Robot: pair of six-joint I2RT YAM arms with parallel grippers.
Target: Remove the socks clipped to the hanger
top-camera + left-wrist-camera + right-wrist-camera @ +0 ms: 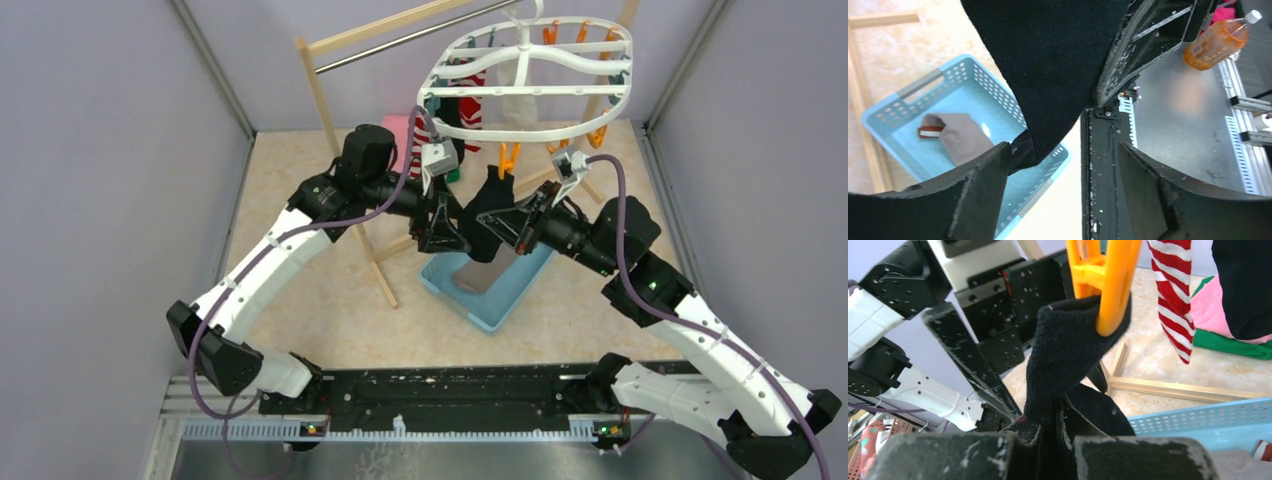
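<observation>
Right gripper (1048,427): jaws pinched tight on low part of black sock (1063,350). Top of sock bitten by orange clip (1110,295), hanging under white hanger (524,52).

Left gripper (1065,150): jaws wide apart, holding nothing, close by same sock.

Below: blue basket (973,75), grey sock (960,137) inside.

Striped sock (1173,305) hangs further back.

Orange bottle (1215,42) on metal plate: label too blurry to read.

Black sock's bottom end shows below right fingers (1020,440).
</observation>
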